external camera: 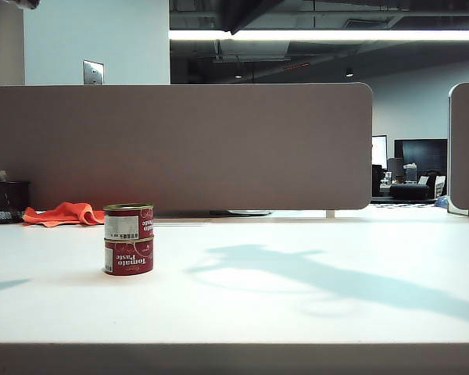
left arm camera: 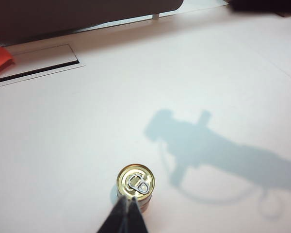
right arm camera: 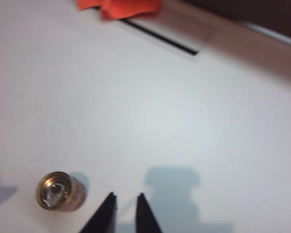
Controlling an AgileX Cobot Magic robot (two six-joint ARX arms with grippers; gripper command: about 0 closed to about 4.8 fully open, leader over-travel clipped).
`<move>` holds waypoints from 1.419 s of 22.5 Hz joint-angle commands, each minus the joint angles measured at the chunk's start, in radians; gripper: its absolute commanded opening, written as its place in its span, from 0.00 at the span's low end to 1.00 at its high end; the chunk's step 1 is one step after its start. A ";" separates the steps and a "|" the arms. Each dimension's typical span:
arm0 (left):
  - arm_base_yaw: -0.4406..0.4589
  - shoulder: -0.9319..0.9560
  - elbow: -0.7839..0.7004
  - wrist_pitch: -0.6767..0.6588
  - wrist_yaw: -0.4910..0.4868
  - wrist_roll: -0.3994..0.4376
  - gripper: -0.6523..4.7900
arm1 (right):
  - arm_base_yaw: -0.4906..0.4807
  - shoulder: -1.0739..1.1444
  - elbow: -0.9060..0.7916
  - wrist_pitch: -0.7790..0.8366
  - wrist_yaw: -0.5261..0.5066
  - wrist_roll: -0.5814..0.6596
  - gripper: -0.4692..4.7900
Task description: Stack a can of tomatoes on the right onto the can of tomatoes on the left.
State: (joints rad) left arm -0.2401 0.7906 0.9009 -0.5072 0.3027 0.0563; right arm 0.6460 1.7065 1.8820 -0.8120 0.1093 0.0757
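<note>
Top can (external camera: 128,222) sits on bottom can (external camera: 129,256), rigid, smooth, grip by sides; left gripper (left arm camera: 127,203) shut above stack, right gripper (right arm camera: 125,200) near it, jaws slightly apart, empty

A bright ceiling strip light (external camera: 328,35) glares overhead, casting soft arm shadows across the white counter (external camera: 297,312). The right wrist view is motion-blurred; the exterior and left wrist views stay fairly sharp.

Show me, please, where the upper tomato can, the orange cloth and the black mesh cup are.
upper tomato can (external camera: 128,222): exterior view, on its label.
orange cloth (external camera: 64,213): exterior view, on its middle fold.
black mesh cup (external camera: 8,203): exterior view, on its front wall.
</note>
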 commanded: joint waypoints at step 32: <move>-0.035 -0.653 -0.894 0.605 -0.202 -0.068 0.11 | -0.105 -1.704 -1.745 0.636 0.066 -0.057 0.08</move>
State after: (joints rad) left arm -0.2749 0.1368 0.0200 0.0780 0.0811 -0.0013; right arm 0.5388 0.0021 0.1448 -0.2195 0.2245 0.0303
